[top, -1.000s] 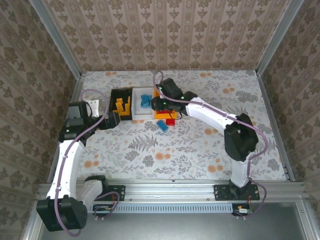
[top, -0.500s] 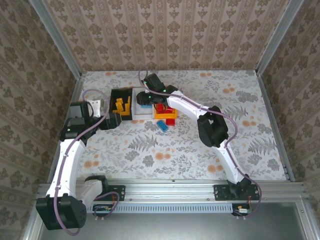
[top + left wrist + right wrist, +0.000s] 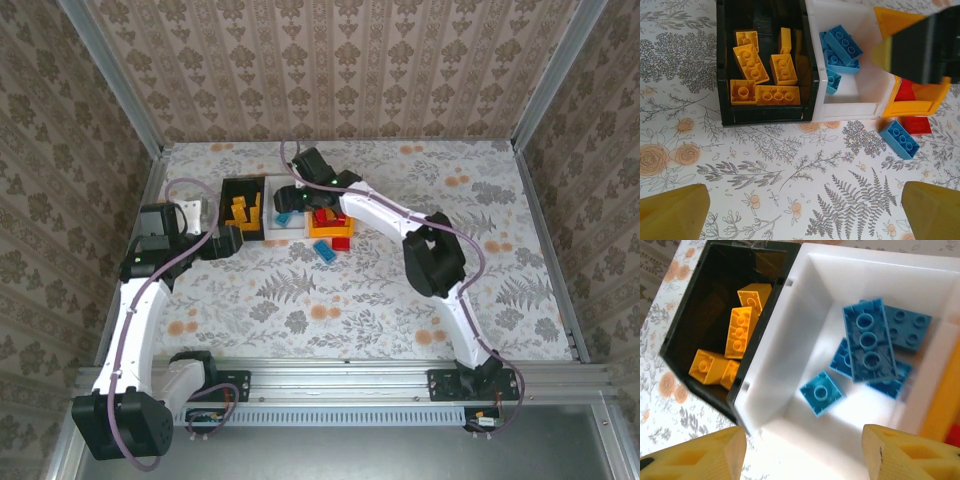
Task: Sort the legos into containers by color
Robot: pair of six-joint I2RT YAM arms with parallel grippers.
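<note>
Nearly sorted, we judge — a blue brick (image 3: 899, 139) and a red brick (image 3: 916, 125) lie loose by the orange bin's (image 3: 912, 106) near edge; left gripper (image 3: 805, 210) and right gripper (image 3: 802, 455) gape empty.

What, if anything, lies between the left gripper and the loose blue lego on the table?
Nothing visible: just patterned table surface lies between the left gripper and the blue lego. The red lego sits right beside it, farther off.

Lab enclosure — aluminium frame (image 3: 340, 385), walls (image 3: 330, 70) (wallpapered)
</note>
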